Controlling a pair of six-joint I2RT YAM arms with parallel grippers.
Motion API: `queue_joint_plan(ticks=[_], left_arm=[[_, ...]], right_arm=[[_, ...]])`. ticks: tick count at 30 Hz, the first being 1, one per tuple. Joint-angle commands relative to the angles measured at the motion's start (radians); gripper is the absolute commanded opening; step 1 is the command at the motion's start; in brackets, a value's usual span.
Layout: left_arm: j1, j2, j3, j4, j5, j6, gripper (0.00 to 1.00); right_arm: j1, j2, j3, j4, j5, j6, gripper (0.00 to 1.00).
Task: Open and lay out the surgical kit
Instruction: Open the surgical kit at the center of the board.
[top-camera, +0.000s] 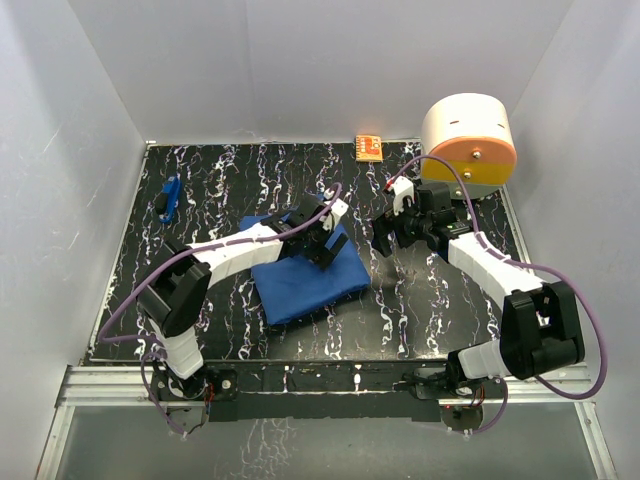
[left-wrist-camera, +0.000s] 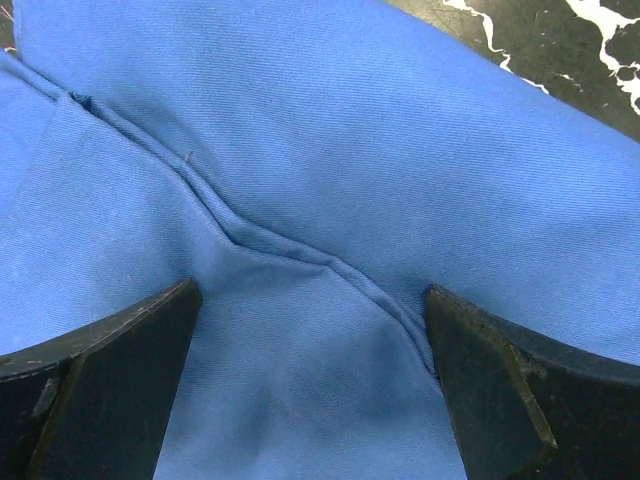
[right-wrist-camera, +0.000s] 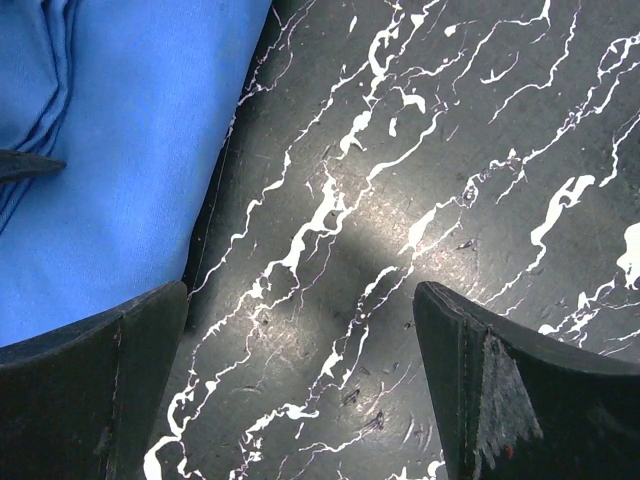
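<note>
Left wrist view: my left gripper (left-wrist-camera: 312, 335) hangs wide open and empty over the folded royal-blue cloth surgical kit (left-wrist-camera: 330, 130), lying mid black marbled tabletop (right-wrist-camera: 420, 200). Cloth looks soft, limp, light; I'd pinch its raised fold seam (left-wrist-camera: 280, 245). My right gripper (right-wrist-camera: 300, 330) gapes empty alongside.

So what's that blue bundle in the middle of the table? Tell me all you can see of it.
It is a royal-blue woven cloth wrap, folded shut into a flat, roughly rectangular bundle, lying askew on the black marbled table. A hemmed edge runs diagonally across its top. Nothing inside shows. The left gripper hangs open over that fold; whether it touches is unclear.
</note>
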Motion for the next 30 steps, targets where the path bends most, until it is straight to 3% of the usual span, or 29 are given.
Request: queue_joint_plan(ticks=[1,9,17,27,30], left_arm=[[0.024,-0.003,-0.039,-0.069,-0.125,0.094,0.95],[0.161,-0.015,-0.106,-0.055,-0.105,0.223,0.89],[0.191,-0.082,-0.133,-0.004,-0.041,0.29,0.84],[0.191,-0.131,-0.075,-0.122,0.004,0.269,0.55],[0.192,-0.138,-0.064,-0.137,0.009,0.265,0.41]], right_arm=[[-0.003,-0.042,-0.002,0.072,0.005,0.014,0.96],[-0.004,-0.034,-0.003,0.073,-0.004,0.015,0.96],[-0.003,-0.021,-0.005,0.073,-0.006,0.018,0.96],[0.003,0.054,0.049,0.062,-0.044,0.03,0.96],[0.009,0.059,0.052,0.058,-0.044,0.029,0.96]])
